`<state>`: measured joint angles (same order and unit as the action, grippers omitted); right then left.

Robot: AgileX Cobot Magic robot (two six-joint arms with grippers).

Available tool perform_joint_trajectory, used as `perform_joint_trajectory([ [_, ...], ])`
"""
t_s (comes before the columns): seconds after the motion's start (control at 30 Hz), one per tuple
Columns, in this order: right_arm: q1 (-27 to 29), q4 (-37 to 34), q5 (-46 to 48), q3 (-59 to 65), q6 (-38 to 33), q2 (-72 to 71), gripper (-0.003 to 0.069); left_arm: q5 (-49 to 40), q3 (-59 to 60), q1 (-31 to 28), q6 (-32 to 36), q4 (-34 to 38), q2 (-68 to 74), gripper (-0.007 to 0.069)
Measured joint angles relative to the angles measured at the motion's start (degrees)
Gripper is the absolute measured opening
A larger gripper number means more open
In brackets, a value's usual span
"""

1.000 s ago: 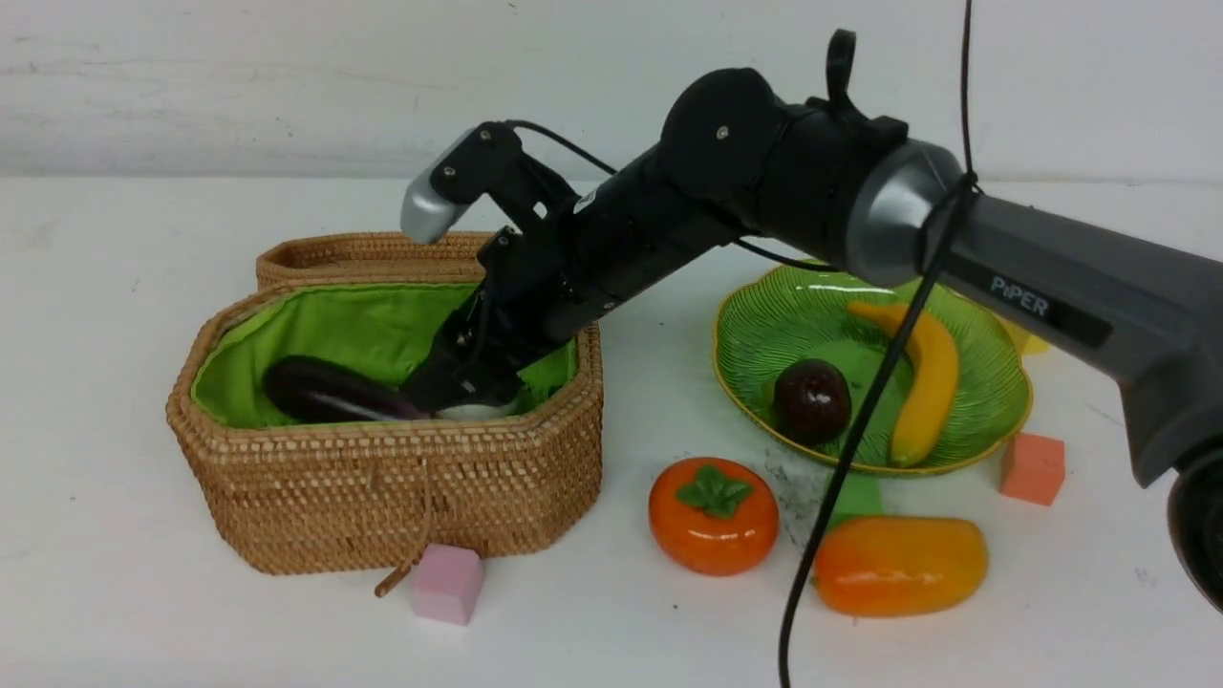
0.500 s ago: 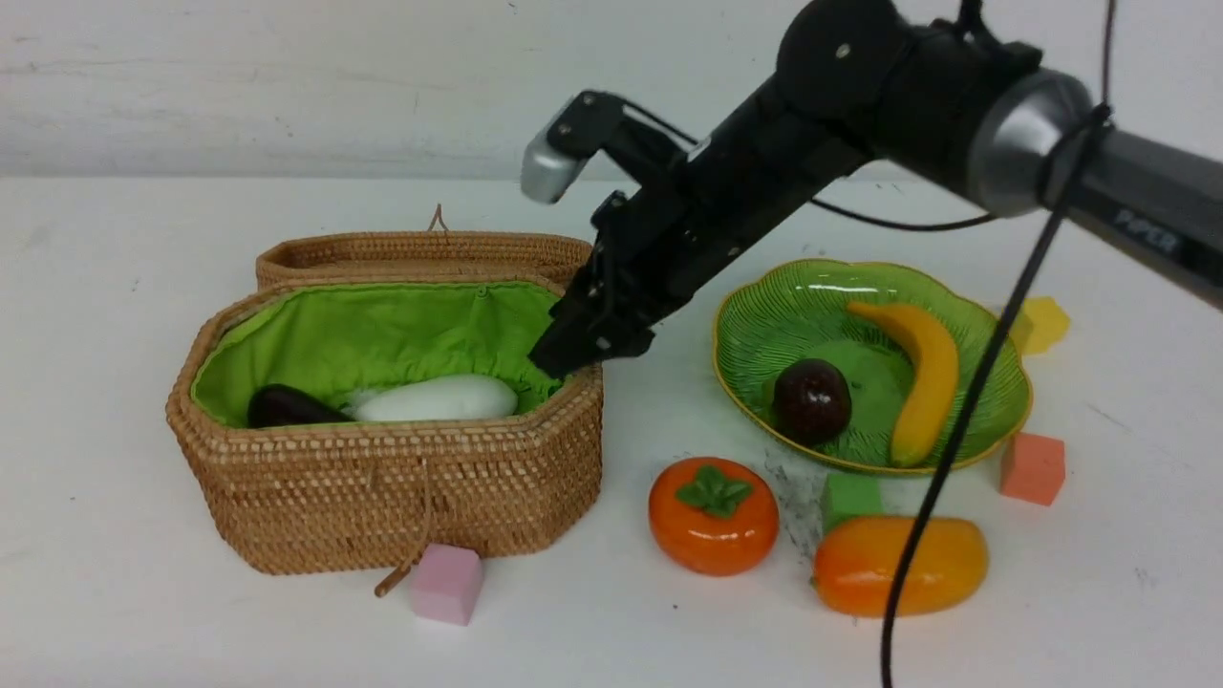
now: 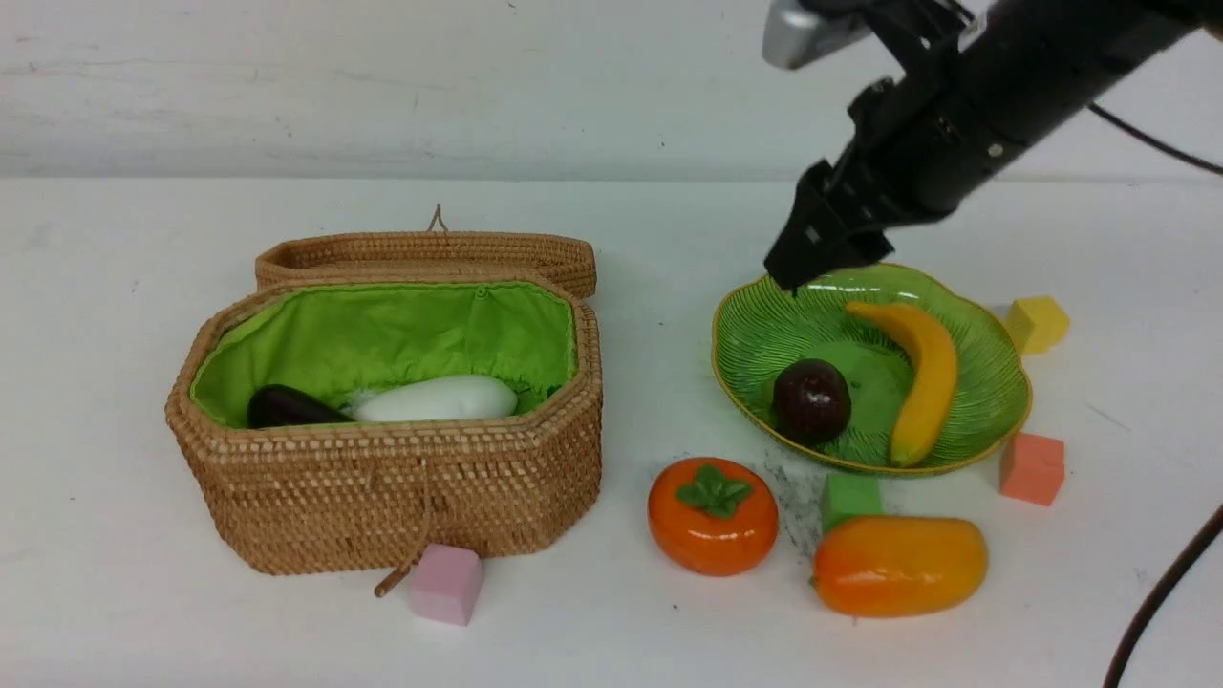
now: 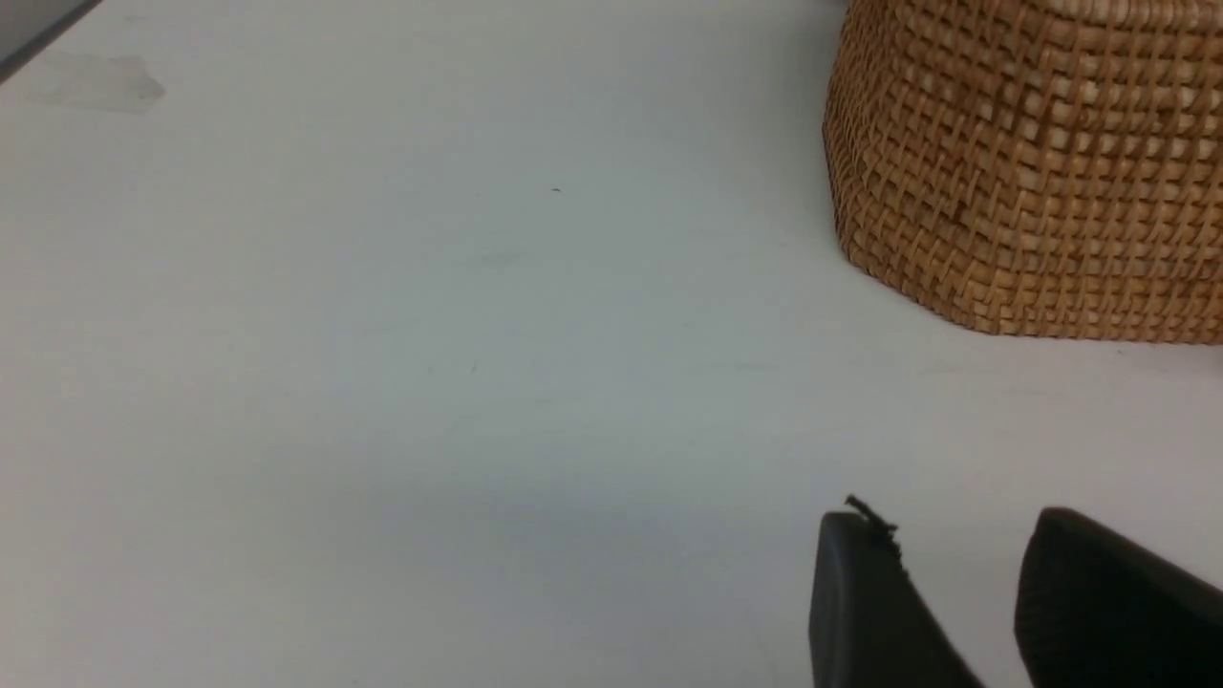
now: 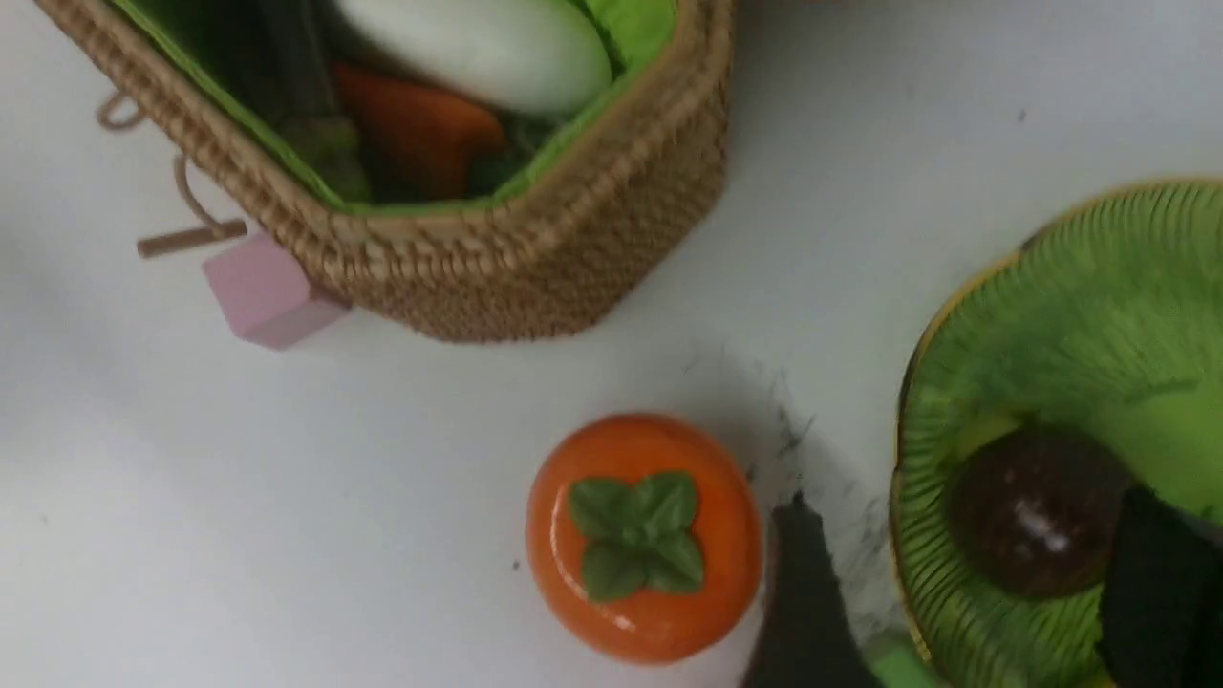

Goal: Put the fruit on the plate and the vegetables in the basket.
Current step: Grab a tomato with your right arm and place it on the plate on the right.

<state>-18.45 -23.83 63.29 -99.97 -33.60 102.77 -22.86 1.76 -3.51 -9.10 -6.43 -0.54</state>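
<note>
Persimmon (image 3: pixel 713 515) and mango (image 3: pixel 899 565) are left on the tabletop (image 3: pixel 611 631); right jaws (image 5: pixel 965 583) (parted, empty) are positioned above for pickup; left jaws (image 4: pixel 965 592) sit slightly apart, empty.

Above persimmon (image 3: pixel 713 516): you have clear air.
Beside mango (image 3: pixel 899 565): green cube (image 3: pixel 850 496) touches it, plate (image 3: pixel 755 325) rim near.
Desk (image 3: pixel 115 334) left of basket (image 3: pixel 401 497): bare.

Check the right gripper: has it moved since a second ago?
Yes. The right gripper has lifted out of the basket and swung to the robot's right; it is now open and empty above the plate's far edge.
</note>
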Motion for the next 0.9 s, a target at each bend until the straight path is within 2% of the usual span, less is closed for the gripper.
perform_joint_trajectory([
  [0.17,-1.3,-0.9,-4.3,11.1,2.2,1.8,0.0524,0.0,0.0,0.0,0.0,0.0,0.0,0.0238],
  [0.23,-1.1,-1.1,-7.0,13.2,6.9,4.5,0.0587,0.0,0.0,0.0,0.0,0.0,0.0,0.0238],
  [0.33,-0.2,-2.4,-8.8,13.4,10.9,6.5,0.0616,0.0,0.0,0.0,0.0,0.0,0.0,0.0238],
  [0.47,-0.1,-4.7,-8.8,13.4,12.1,7.9,0.061,0.0,0.0,0.0,0.0,0.0,0.0,0.0238],
  [0.63,-0.2,-5.2,-8.0,13.4,12.5,10.6,0.0566,0.0,0.0,0.0,0.0,0.0,0.0,0.0239],
  [0.9,-0.2,-8.8,-8.0,13.4,11.0,13.0,0.0556,0.0,0.0,0.0,0.0,0.0,0.0,0.0238],
])
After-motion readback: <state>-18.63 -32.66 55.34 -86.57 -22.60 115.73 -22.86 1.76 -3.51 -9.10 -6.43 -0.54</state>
